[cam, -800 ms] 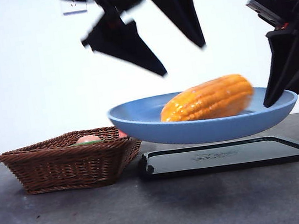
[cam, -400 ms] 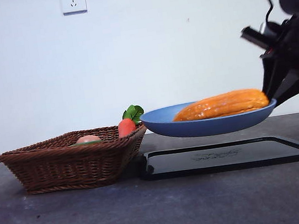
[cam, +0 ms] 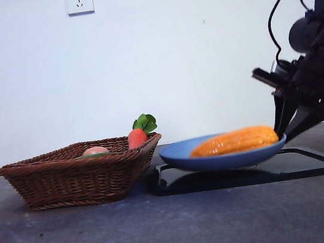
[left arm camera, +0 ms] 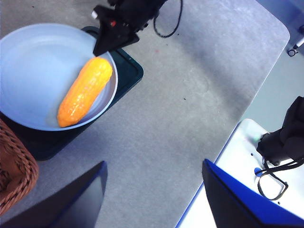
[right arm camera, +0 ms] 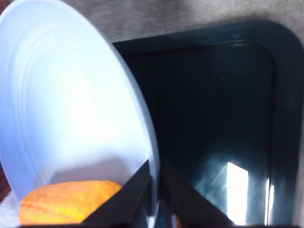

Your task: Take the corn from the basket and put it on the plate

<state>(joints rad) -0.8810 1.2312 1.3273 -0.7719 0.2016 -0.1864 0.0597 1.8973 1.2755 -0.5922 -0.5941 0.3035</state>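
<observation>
The corn (cam: 235,141) lies lengthwise in the blue plate (cam: 179,156), one end near the rim. The right gripper (cam: 288,128) pinches that rim between its jaws, closed on the plate's edge beside the cob. The plate sits low over the black tray (cam: 319,163), and I cannot tell if it rests on it. Next to the tray stands the wicker basket (cam: 73,176), a carrot (cam: 136,138) at its far right corner. The left gripper (left arm camera: 152,190) hangs wide apart above the counter (left arm camera: 190,95), holding nothing
</observation>
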